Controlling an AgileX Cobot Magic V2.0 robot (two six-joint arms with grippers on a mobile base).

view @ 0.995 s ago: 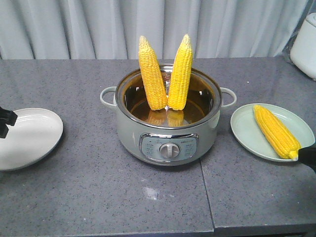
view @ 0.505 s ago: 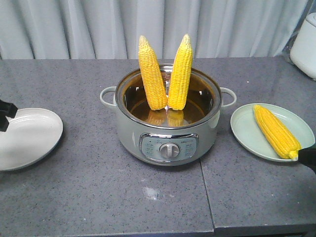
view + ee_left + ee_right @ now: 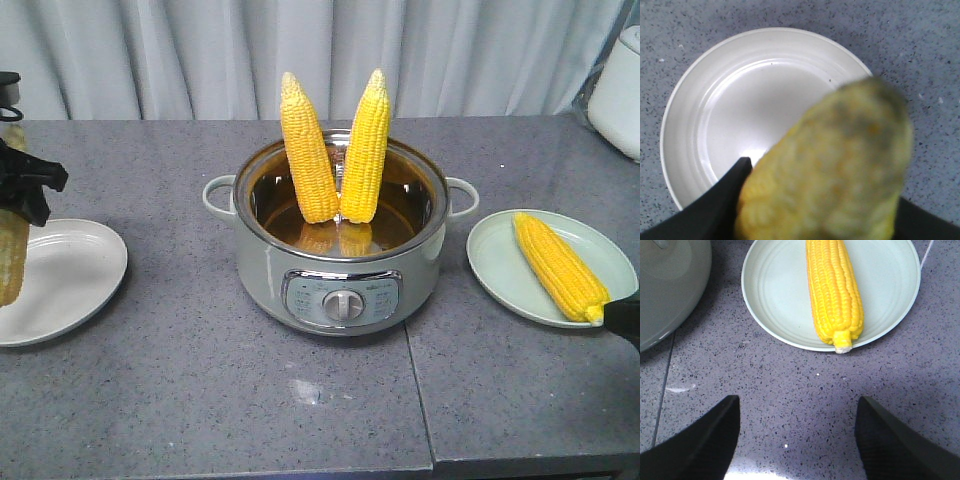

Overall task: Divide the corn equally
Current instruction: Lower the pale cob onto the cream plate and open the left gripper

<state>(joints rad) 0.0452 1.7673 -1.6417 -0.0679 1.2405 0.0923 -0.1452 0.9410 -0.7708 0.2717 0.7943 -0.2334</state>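
Observation:
Two yellow corn cobs [image 3: 308, 150] [image 3: 366, 145] stand upright, tips up, in the steel pot [image 3: 340, 270] at the table's centre. Another corn cob [image 3: 558, 265] lies on the pale green plate [image 3: 500, 270] at the right. My left gripper [image 3: 30, 185] is shut on a duller corn cob [image 3: 10, 260] that hangs over the left part of the white plate [image 3: 70, 270]. In the left wrist view that cob [image 3: 840, 170] is blurred above the bare plate [image 3: 740, 90]. My right gripper [image 3: 797, 405] is open over the table, just short of the green plate [image 3: 780, 290] and its cob [image 3: 834, 290].
A white appliance [image 3: 620, 90] stands at the back right corner. A grey curtain closes off the back. The pot's side handles [image 3: 218, 195] stick out left and right, and its wall [image 3: 665, 290] shows at the right wrist view's upper left.
My left gripper has come further into view, and a corn cob now shows hanging from it beside the white plate. The right arm has stayed put.

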